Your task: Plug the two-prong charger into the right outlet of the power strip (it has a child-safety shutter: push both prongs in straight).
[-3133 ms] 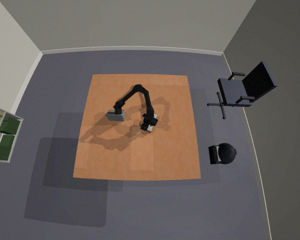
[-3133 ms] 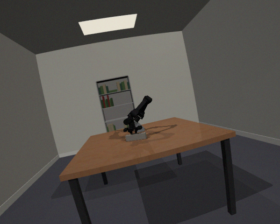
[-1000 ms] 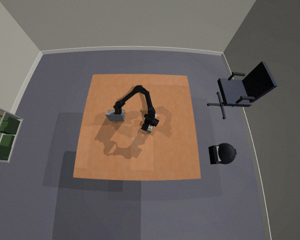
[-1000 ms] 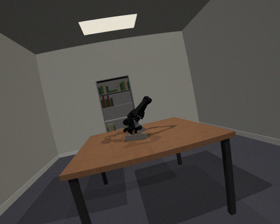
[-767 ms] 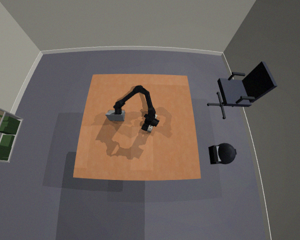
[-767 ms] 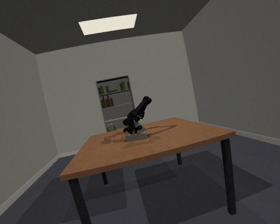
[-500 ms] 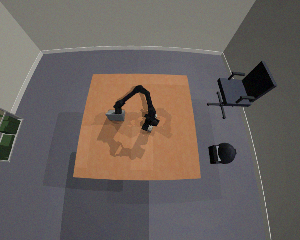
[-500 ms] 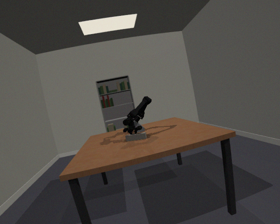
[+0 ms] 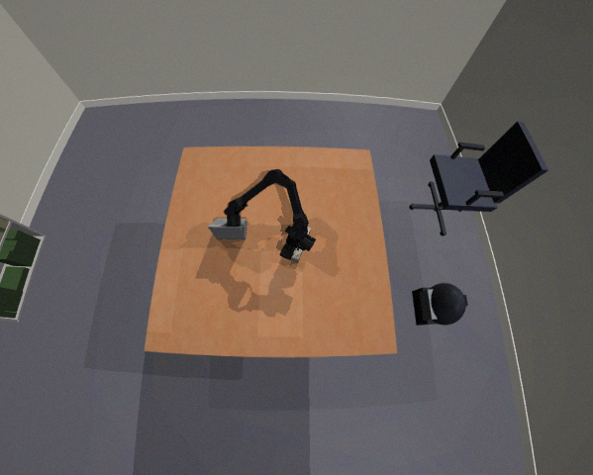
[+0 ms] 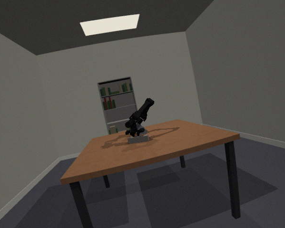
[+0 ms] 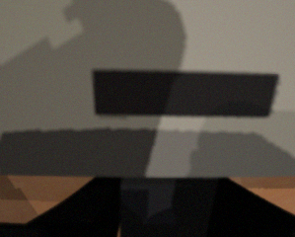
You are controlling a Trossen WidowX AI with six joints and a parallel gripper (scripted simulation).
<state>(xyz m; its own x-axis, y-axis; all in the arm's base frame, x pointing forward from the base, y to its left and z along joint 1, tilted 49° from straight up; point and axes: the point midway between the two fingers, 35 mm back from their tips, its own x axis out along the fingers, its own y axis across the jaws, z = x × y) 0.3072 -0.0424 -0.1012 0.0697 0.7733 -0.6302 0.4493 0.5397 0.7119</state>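
Observation:
The light grey power strip (image 9: 296, 254) (image 10: 138, 139) (image 11: 236, 39) lies on the table under my gripper. In the wrist view its surface fills the upper part, with a dark rectangular patch across it and the edge of another dark patch at far left. My gripper (image 9: 297, 245) (image 10: 135, 134) (image 11: 158, 171) is shut on the dark charger (image 11: 162, 212), which shows between the black fingers at the bottom of the wrist view. The charger's front edge meets the strip's near edge in that view. The prongs and outlet holes are not visible, so I cannot tell whether they touch.
The wooden table (image 9: 337, 317) (image 10: 186, 139) (image 11: 280, 195) carries my arm's grey base (image 9: 228, 229), left of the strip in the top view. My arm's shadow falls across the strip. An office chair (image 9: 462, 181) and a dark round object (image 9: 448, 303) stand off the table.

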